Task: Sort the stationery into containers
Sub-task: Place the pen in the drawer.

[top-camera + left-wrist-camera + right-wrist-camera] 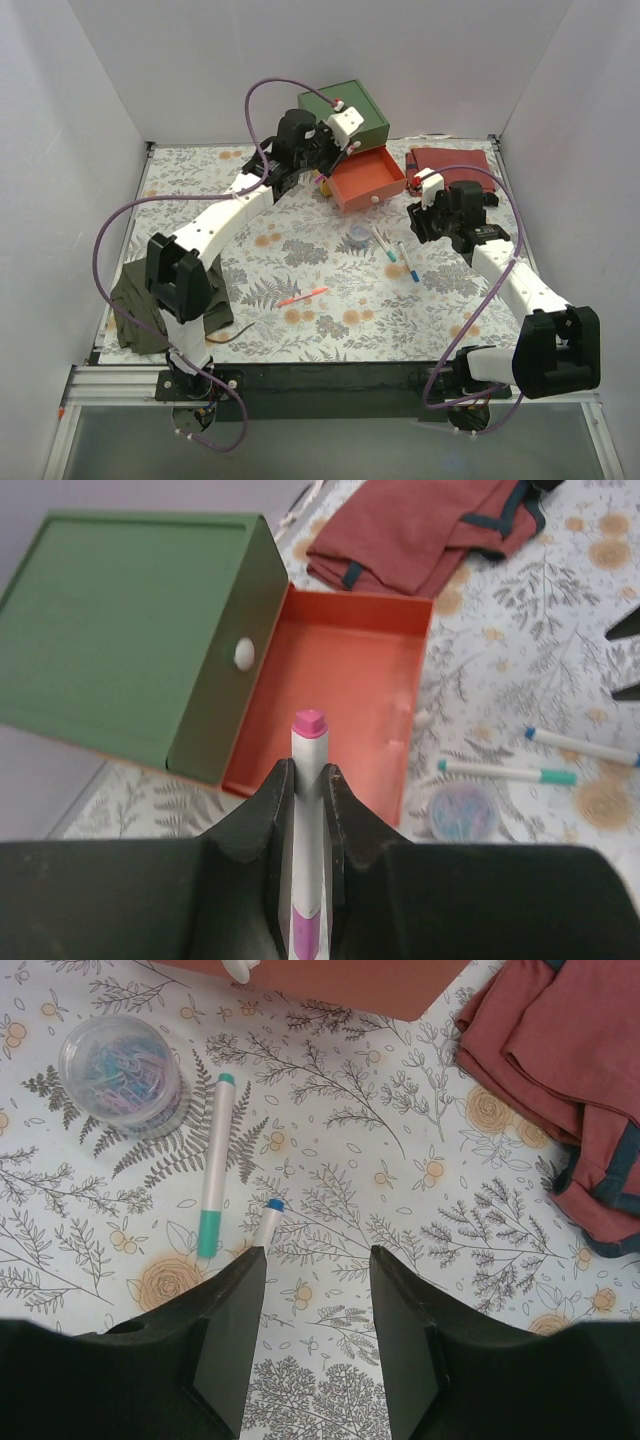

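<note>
My left gripper is shut on a white marker with a pink cap, held over the near edge of the open salmon-red drawer. The drawer looks empty and sticks out of the green-topped box. In the top view this gripper is beside the drawer. My right gripper is open and empty above the table. A blue-tipped marker lies by its left finger, and a teal-tipped marker lies further left. An orange-red pen lies mid-table.
A small round clear tub of coloured clips stands left of the markers. A folded red cloth lies at the back right. An olive cloth lies at the front left by the left arm's base. White walls enclose the table.
</note>
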